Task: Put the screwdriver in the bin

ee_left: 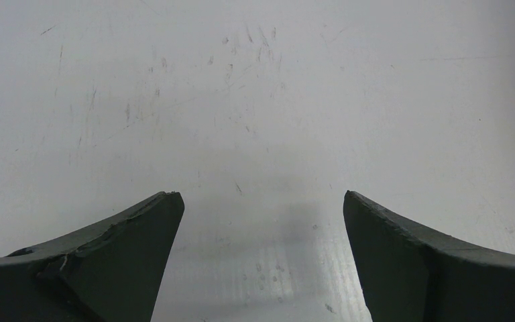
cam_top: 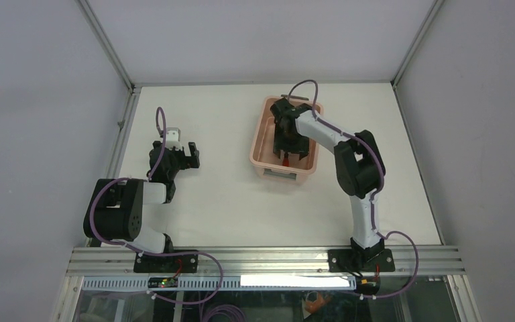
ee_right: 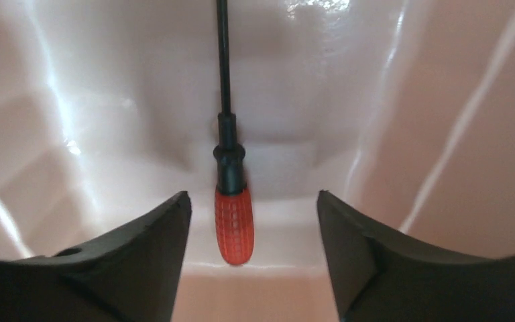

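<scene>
The salmon-pink bin [cam_top: 260, 143] stands at the back middle of the table. The screwdriver [ee_right: 232, 225], with its red handle and thin black shaft, lies on the bin floor [ee_right: 107, 134]; its red handle also shows in the top view [cam_top: 286, 162] near the bin's near end. My right gripper [ee_right: 253, 204] is open inside the bin, its fingers apart on either side of the handle without touching it; in the top view it [cam_top: 288, 155] hangs over the bin. My left gripper [cam_top: 190, 153] is open and empty over bare table at the left, as the left wrist view [ee_left: 261, 198] shows.
The white table [cam_top: 228, 201] is walled by grey panels at the back and sides. A metal rail [cam_top: 268, 258] with the arm bases runs along the near edge. The bin's walls [ee_right: 442, 100] stand close around my right gripper.
</scene>
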